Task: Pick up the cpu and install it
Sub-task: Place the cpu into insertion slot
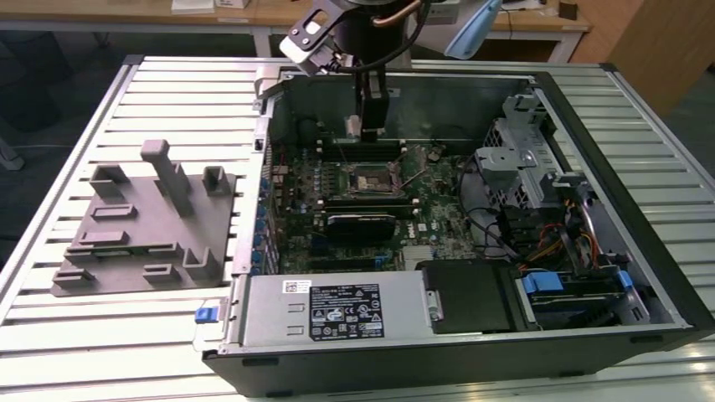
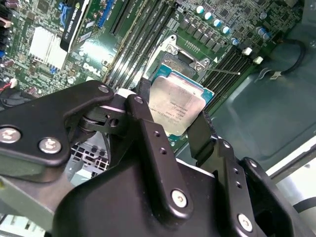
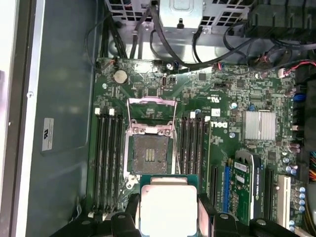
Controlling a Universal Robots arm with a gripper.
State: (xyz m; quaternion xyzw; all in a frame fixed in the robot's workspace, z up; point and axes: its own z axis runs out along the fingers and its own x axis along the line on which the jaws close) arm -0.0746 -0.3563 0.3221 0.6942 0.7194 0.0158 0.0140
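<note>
First wrist view: the gripper has its jaws closed on two opposite edges of the cpu. The cpu hangs over the motherboard, just beside the open socket. Recommended: hold the cpu level, centre it squarely over the socket and match its orientation; avoid sideways drag across the contacts. The cpu's underside and near edge are hidden, so its height above the board cannot be judged.

The chip has a dull silvery metal top; the tool is matt black. The grey block looks like matt plastic, the tabletop ribbed pale metal.
</note>
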